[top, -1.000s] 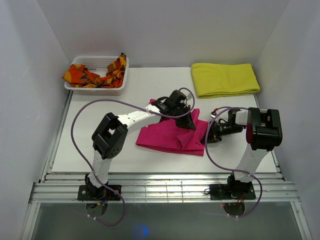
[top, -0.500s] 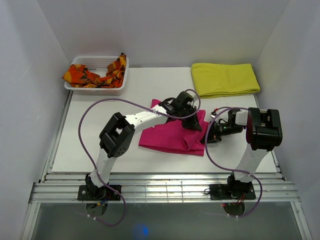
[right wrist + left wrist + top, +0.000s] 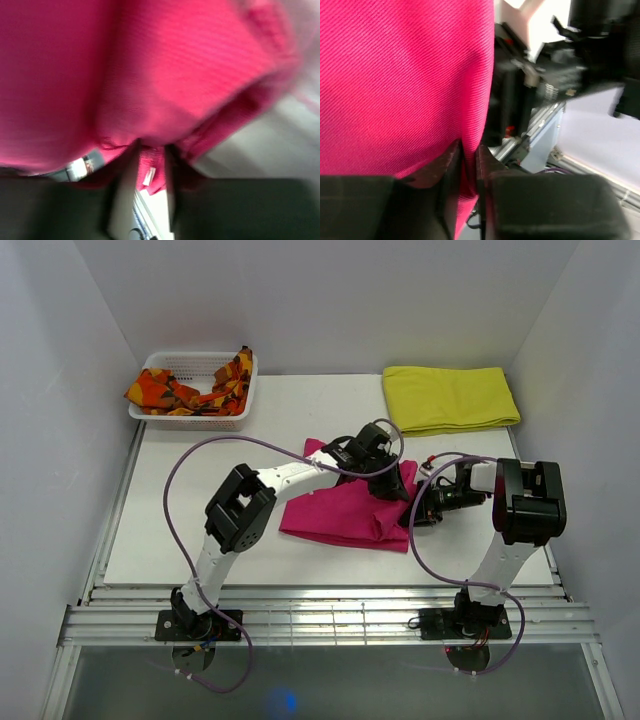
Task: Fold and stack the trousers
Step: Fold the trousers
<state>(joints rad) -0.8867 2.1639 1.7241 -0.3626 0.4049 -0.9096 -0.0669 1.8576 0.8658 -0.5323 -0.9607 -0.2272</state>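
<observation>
The magenta-pink trousers [image 3: 340, 512] lie bunched in the middle of the white table, part folded. My left gripper [image 3: 390, 483] is at their right edge and is opening slightly around a fold of the pink cloth [image 3: 410, 85], between its dark fingers [image 3: 487, 165]. My right gripper [image 3: 412, 516] is right next to it at the same edge, opening slightly around the trousers' hem [image 3: 150, 170], where a small white label shows. Pink cloth [image 3: 165, 70] fills much of both wrist views and hides part of the table below.
A folded yellow cloth [image 3: 450, 398] lies at the back right. A white basket [image 3: 190, 416] at the back left holds an orange-and-red patterned cloth [image 3: 175, 392]. The two grippers are very close together. The right arm's body [image 3: 570, 75] shows in the left wrist view.
My left gripper has moved right along the trousers, toward the right gripper, pulling the cloth's right edge with it. The right arm has shifted only slightly.
</observation>
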